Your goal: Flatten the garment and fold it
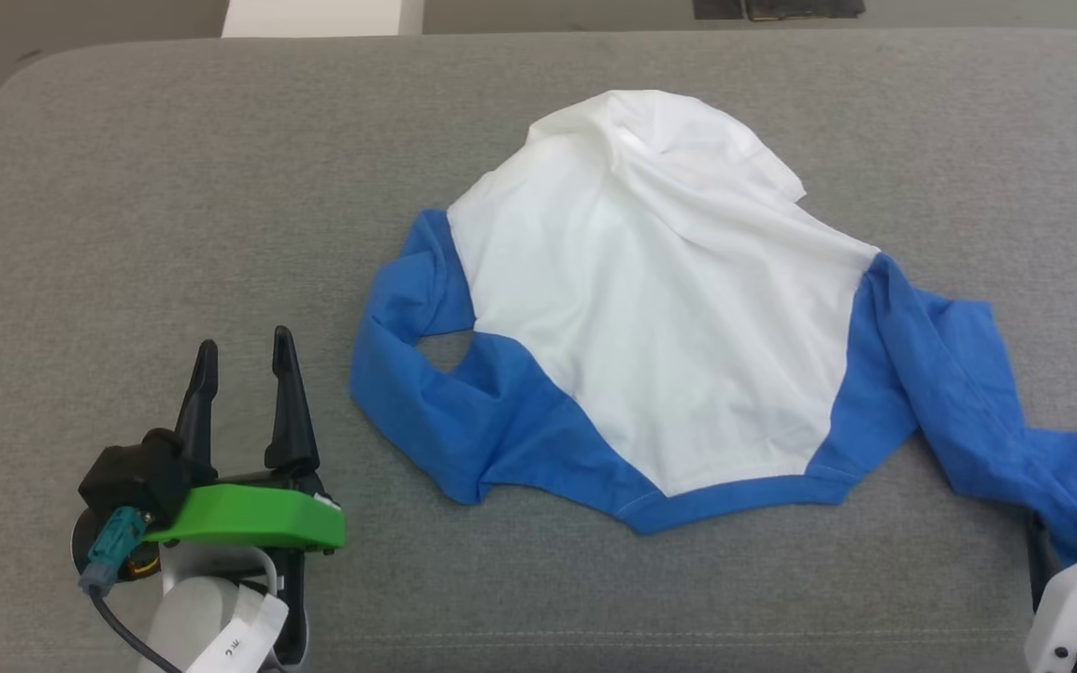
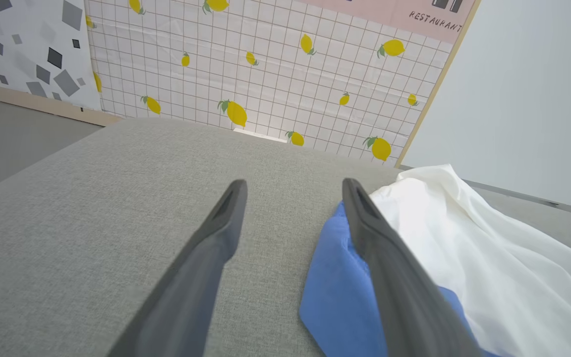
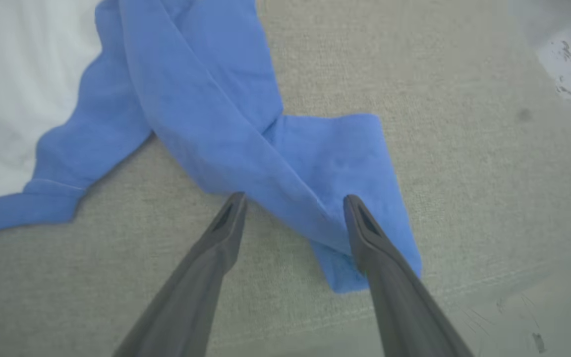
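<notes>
The garment (image 1: 660, 318) lies crumpled on the grey cushioned surface (image 1: 174, 206), its white body bunched toward the back, with blue fabric along the left and near edges and a twisted blue sleeve (image 1: 978, 402) trailing to the right. My left gripper (image 1: 244, 348) is held open above the surface, just left of the garment's blue edge (image 2: 335, 292). In the right wrist view my right gripper (image 3: 294, 199) stands open over the end of the blue sleeve (image 3: 315, 163), one finger above the cloth and nothing clamped between them.
The grey surface's rounded far edge (image 1: 221, 47) and its front seam (image 1: 595, 640) bound the work area. Beyond it stand a lemon-patterned tiled panel (image 2: 265, 64) and a white wall (image 2: 528, 89).
</notes>
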{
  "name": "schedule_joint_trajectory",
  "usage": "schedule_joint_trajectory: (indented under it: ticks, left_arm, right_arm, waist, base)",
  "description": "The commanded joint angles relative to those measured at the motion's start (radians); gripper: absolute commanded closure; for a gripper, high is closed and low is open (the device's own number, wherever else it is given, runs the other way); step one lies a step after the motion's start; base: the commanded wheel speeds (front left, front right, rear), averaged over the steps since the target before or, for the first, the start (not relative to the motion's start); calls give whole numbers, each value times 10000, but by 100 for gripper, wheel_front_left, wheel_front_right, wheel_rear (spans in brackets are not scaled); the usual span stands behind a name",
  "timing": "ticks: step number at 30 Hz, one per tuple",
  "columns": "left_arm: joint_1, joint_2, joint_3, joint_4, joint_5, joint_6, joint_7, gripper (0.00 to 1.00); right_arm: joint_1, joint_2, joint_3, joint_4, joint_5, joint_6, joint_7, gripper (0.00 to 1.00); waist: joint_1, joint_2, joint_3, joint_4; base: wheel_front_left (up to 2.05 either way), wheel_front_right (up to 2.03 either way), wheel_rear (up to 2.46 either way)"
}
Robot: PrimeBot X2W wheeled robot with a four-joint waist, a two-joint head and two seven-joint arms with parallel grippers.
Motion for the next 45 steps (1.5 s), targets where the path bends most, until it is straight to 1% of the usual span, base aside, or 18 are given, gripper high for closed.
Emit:
schedule_joint_trajectory:
  ticks: [1,4,7,8,9,10,11,15,20,23,26,30,33,35,39,44,45]
  left_arm:
    - [-21,-20,45,7,83,-76,-36,0]
    - [-100,-20,40,28,93,-108,-36,0]
    - [-167,-20,41,93,96,-145,-36,0]
    - [-200,-20,45,116,91,-164,-36,0]
    - [-224,-20,46,137,89,-177,-36,0]
    - [-252,-20,45,162,80,-190,-36,0]
    - [-272,-20,42,179,71,-197,-36,0]
    - [-337,-20,9,235,37,-215,-36,0]
    - [-385,-20,-23,245,8,-208,-36,0]
    - [-442,-20,-49,221,10,-207,-36,0]
    - [-544,-20,-107,179,12,-214,-36,0]
    - [-800,-20,-232,140,-15,-213,-36,0]
    - [-1025,-20,-371,118,-96,-207,-36,0]
    - [-1132,-20,-463,92,-165,-184,-36,0]
    - [-1259,-20,-618,51,-293,-121,-36,0]
    - [-1276,-20,-668,7,-380,-53,-36,0]
    - [-1263,-20,-672,9,-388,-45,-36,0]
  right_arm:
    - [-39,19,-106,181,-41,-17,45,0]
    - [-224,20,-248,737,-136,-17,336,0]
    - [-483,20,-419,1016,-316,-17,413,0]
    - [-596,21,-552,1099,-429,-17,428,28]
    - [-683,21,-648,1175,-522,-17,465,60]
    - [-779,21,-767,1270,-636,-17,528,78]
    - [-859,21,-872,1331,-703,-17,563,100]
    - [-1306,21,-1386,1344,-1008,-17,446,100]
    - [-2225,13,-1692,771,-1390,-17,267,100]
    - [-3281,-296,-1417,473,-1581,-17,271,100]
    - [-4535,-854,-856,643,-1667,-17,303,100]
    - [-6378,-1625,52,1521,-1882,-17,62,100]
    - [-7743,-2148,994,2611,-2060,-17,-291,100]
    - [-8377,-2375,1552,3350,-2131,-17,-329,100]
    - [-9203,-2640,2733,4585,-2171,-17,-452,100]
    - [-9549,-2621,3616,5749,-1902,-17,-592,100]
    - [-9511,-2609,3762,6022,-1781,-17,-532,70]
  waist:
    - [1,0,92,-115]
    - [1,0,216,-91]
    - [1,0,332,-56]
    - [1,0,367,-39]
    - [1,0,387,-26]
    - [1,0,408,-5]
    - [1,0,423,13]
    - [1,0,473,98]
    - [1,0,551,212]
    - [1,0,672,283]
    - [1,0,875,422]
    - [1,0,1263,759]
    - [1,0,1646,1154]
    - [1,0,1877,1414]
    - [1,0,2220,1825]
    - [1,0,2370,2097]
    - [1,0,2360,2119]
  base:
    - [0,0,0]
    - [0,0,0]
    - [0,0,0]
    - [0,0,0]
    - [0,0,0]
    - [0,0,0]
    - [0,0,0]
    - [0,0,0]
    - [0,0,0]
    - [0,0,0]
    - [0,0,0]
    - [0,0,0]
    - [0,0,0]
    - [0,0,0]
    - [0,0,0]
    - [0,0,0]
    - [0,0,0]
